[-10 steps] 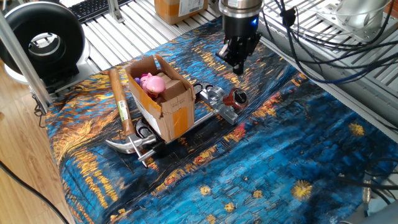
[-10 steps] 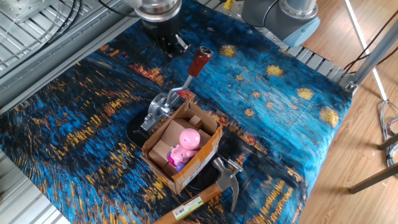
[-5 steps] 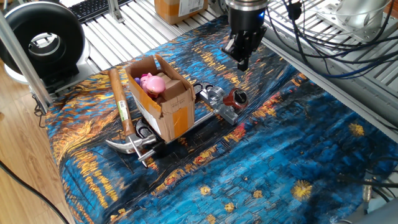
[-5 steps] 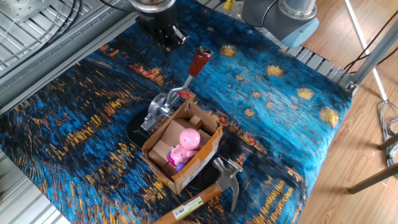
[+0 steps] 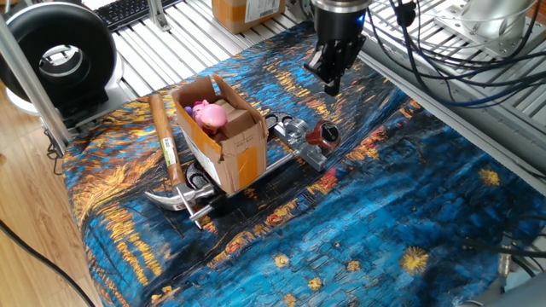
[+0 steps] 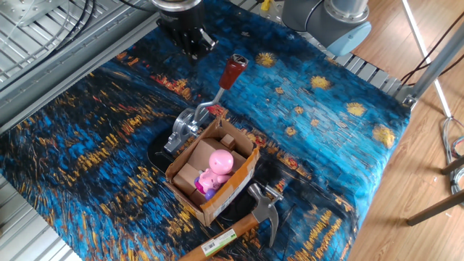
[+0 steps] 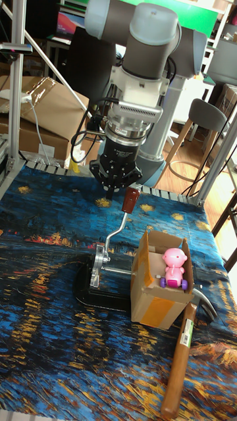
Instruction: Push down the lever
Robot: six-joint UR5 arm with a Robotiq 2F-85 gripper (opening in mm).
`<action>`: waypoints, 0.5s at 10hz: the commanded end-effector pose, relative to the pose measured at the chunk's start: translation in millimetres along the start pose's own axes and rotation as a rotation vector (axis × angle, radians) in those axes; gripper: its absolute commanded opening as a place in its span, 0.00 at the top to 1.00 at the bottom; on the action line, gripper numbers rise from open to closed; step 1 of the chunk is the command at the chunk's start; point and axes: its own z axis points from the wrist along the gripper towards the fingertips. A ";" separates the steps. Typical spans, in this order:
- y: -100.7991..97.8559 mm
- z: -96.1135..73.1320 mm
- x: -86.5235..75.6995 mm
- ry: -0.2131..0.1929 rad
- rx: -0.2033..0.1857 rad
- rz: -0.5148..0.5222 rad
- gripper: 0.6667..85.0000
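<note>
- Lying at the left in one fixed view, a wooden-handled claw hammer [image 5: 164, 149] rests on the blue and gold painted cloth [image 5: 358, 222] that covers the surface; its steel head [image 5: 175, 198] points toward the camera.
- Just right of the hammer stands an open cardboard box [image 5: 223, 136], with a pink toy pig [image 5: 208, 114] sitting inside it.
- Against the far side of the box sits a small chrome fixture [image 5: 294, 136] on a dark base plate.
- From that fixture the lever [image 7: 117, 235] rises, still upright and leaning a little away from the box; its shiny arm ends in a dark red knob [image 7: 130, 200].
- In the other fixed view the knob [image 6: 233, 70] stands high above the cloth, so the lever is not pushed down.
- Above and beyond the knob hangs the gripper [image 5: 329, 79], black, pointing straight down, carried by the grey UR5 arm [image 7: 148, 39].
- The gripper's tip is near the knob but apart from it, with open air between them in all three views.
- The jaws hold nothing; they look drawn close together, though how far they are parted I cannot tell.
- At the far right, bundled cables [image 5: 426, 51] run across the metal frame beside the cloth.
</note>
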 end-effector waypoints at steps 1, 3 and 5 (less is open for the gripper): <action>5.2 -0.7 -5.8 -0.026 -0.018 0.009 0.99; -16.6 -1.8 -16.9 -0.068 0.066 -0.023 0.99; -21.4 -1.8 -11.6 -0.050 0.083 0.051 0.99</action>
